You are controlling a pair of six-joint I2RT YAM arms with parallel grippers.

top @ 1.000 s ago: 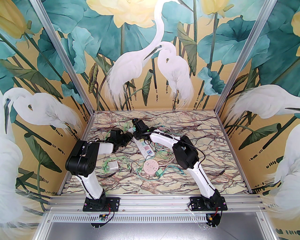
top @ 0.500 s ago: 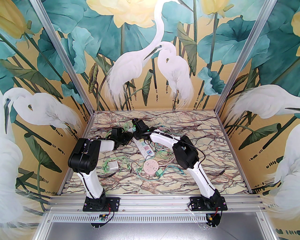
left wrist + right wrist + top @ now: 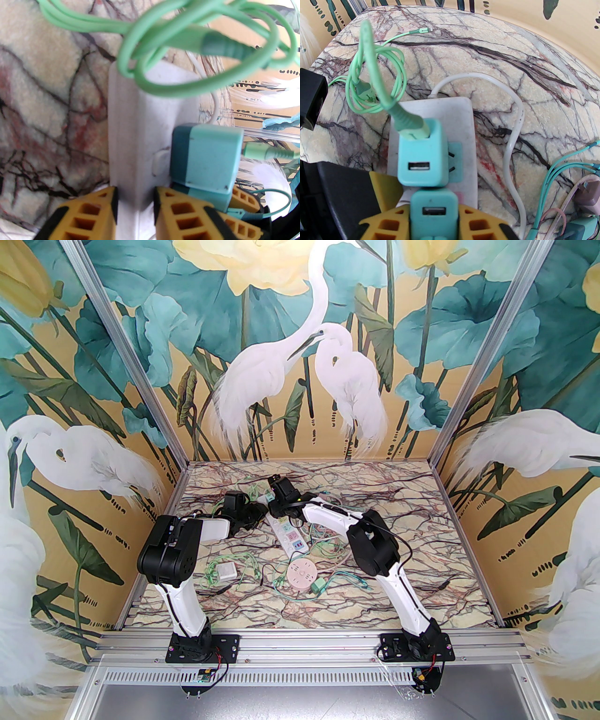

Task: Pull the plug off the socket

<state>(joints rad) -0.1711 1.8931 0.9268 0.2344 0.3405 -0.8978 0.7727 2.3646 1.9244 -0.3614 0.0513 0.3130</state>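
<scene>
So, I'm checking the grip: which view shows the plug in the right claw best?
Right wrist: the plug sits squarely in the right claw, USB port facing the camera. Left wrist shows a blurred sliver of its side, next to a second plug on the strip. Top external shows at most a tiny teal speck.

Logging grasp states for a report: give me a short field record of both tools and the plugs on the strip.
left tool: shut on power strip, a finger on each side
right tool: shut on near teal plug
near teal plug: appears seated, not yet pulled
far teal plug: seated, green cable attached
</scene>
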